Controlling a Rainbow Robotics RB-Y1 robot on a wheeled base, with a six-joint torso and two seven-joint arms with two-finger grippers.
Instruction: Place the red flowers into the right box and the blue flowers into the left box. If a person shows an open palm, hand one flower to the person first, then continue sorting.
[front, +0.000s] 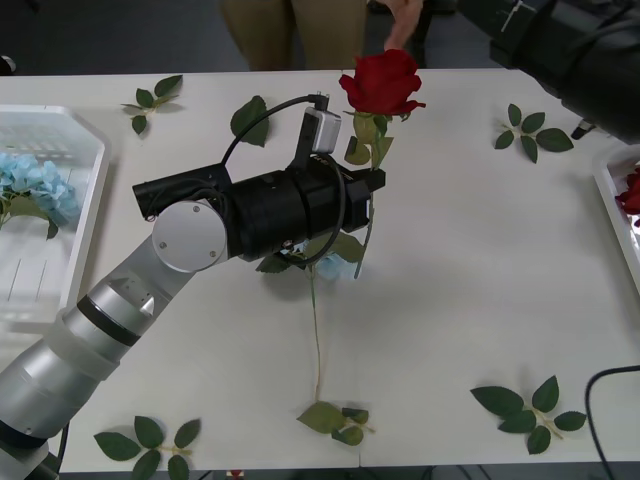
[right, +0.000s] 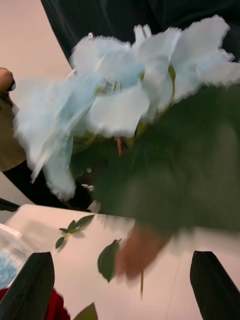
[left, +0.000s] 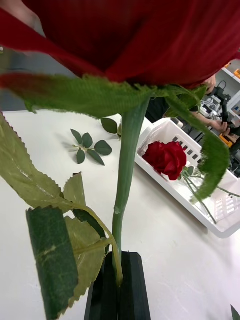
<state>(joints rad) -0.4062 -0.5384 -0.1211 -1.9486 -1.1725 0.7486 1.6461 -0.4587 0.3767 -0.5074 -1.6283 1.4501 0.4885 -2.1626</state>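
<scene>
The left hand (left: 119, 280) is out over the middle of the desk (front: 470, 260), its two black fingers pressed together on the green stem of a red rose (front: 381, 82). The grip sits on the upper part of the stem, below the leaves, so the bloom stands upright above the hand and points toward the far edge of the desk. That edge is where a person (front: 290, 30) in tan trousers stands, and a person's hand (front: 404, 22) hangs just above and beyond the bloom. The rose looks merely held over the desk rather than offered for a handover, though whether the palm is open I cannot tell.

The right arm is raised at the far right of the desk. Its hand (right: 120, 287) has both black fingers spread wide apart, yet a pale blue flower head (right: 125, 100) and a large dark leaf hang close in front of its camera. What holds that flower there I cannot tell.

The right box (left: 200, 200) already carries more than one red rose (left: 166, 158), lying on their sides with the stems along the tray. The left box (front: 70, 200) at the desk's left edge holds blue flowers (front: 35, 185). Another stem (front: 316, 340) lies flat on the desk under the left arm, waiting its turn, and loose leaf sprigs (front: 530, 405) are scattered around.
</scene>
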